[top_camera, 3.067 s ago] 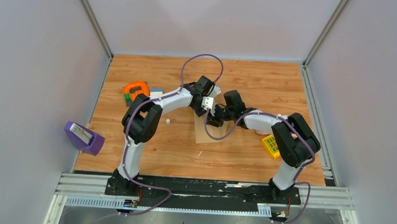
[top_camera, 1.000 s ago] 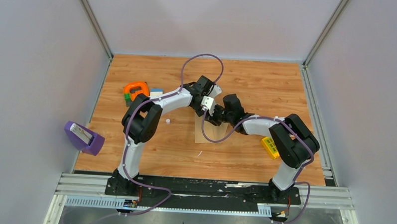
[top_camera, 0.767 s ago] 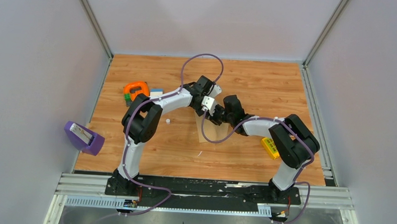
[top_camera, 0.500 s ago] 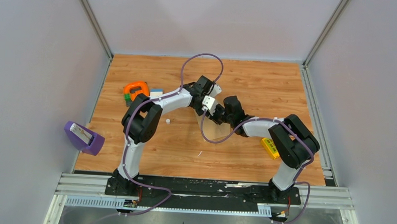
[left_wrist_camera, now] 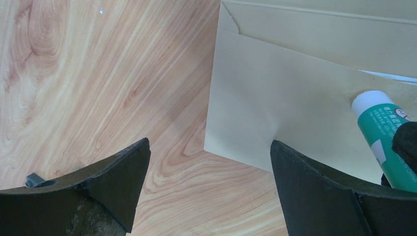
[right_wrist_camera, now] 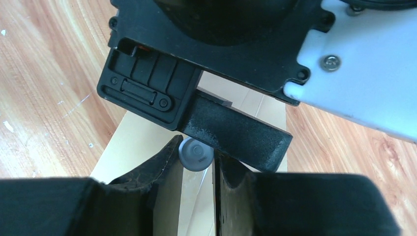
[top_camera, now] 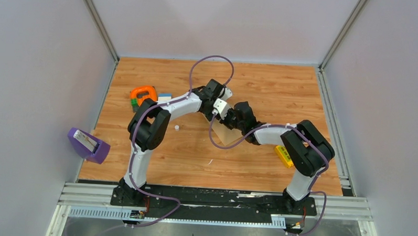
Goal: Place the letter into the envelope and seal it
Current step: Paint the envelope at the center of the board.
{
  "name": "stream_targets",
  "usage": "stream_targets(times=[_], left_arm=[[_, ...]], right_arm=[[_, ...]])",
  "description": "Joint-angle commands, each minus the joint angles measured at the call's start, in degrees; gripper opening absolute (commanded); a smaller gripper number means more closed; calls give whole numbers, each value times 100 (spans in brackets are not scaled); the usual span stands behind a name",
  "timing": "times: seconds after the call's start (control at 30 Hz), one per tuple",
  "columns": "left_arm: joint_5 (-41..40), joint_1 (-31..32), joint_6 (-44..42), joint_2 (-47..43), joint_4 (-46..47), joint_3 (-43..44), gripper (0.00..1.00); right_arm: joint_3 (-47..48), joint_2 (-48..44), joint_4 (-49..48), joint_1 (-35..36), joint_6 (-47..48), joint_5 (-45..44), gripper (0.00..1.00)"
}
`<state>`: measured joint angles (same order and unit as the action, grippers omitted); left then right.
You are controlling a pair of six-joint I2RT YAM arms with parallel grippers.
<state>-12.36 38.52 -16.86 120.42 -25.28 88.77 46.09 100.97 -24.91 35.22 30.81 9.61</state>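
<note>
The tan envelope [top_camera: 225, 135] lies flat mid-table, its flap [left_wrist_camera: 319, 29] spread open at the far side. Only a thin white edge of the letter shows in the envelope's mouth. My left gripper [left_wrist_camera: 209, 196] hangs open over the envelope's near-left corner [left_wrist_camera: 246, 113], with only bare wood and paper between its fingers. My right gripper [right_wrist_camera: 195, 164] is shut on a green-and-white glue stick [left_wrist_camera: 381, 135]. The stick's white tip rests on the envelope near its mouth, and its grey round end [right_wrist_camera: 195, 153] shows between the right fingers. From above, the two grippers [top_camera: 224, 114] meet over the envelope's far end.
An orange tool [top_camera: 143, 95] lies on coloured blocks at the far left. A purple holder [top_camera: 88, 144] hangs off the table's left edge. A yellow block [top_camera: 284, 155] sits by the right arm, and a small white bit [top_camera: 177, 128] lies left of the envelope.
The right gripper has crept away from the bases across the envelope with the glue stick. The left arm has barely moved.
</note>
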Motion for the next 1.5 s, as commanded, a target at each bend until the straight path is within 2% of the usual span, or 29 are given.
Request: stream_targets(times=[0.0,0.17,0.47,0.67,0.8,0.97,1.1,1.2,1.37,1.47], left_arm=[[528,270,-59,-100,-503,-123,100],[797,194,102,-199,-570,-55,100],[972,86,234,-240,-500,-169,100],[933,28,373,-326,-412,-237,100],[1271,-221,616,-629,-221,-394,100],[2168,-655,1010,-1116,96,-655,100],[2581,-894,1165,-1316,300,-776,100],[2508,-916,1210,-1264,321,-797,100],[1818,-862,1133,-767,-15,-507,100],[1838,-809,1101,-616,-103,-423,100]], right_arm=[[256,-9,-296,-143,-675,-468,0],[355,-465,57,-411,-1552,-43,0],[681,-471,646,-1292,-3298,1468,0],[777,-349,829,-1462,-3822,1886,0],[754,-324,868,-1568,-4026,2069,0],[847,-243,1005,-1601,-4148,2133,0],[886,-146,1021,-1598,-4197,2292,0],[1000,-46,1117,-1599,-4206,2323,0],[1167,155,1288,-1589,-4283,2302,0],[1218,192,1362,-1574,-4318,2316,0]])
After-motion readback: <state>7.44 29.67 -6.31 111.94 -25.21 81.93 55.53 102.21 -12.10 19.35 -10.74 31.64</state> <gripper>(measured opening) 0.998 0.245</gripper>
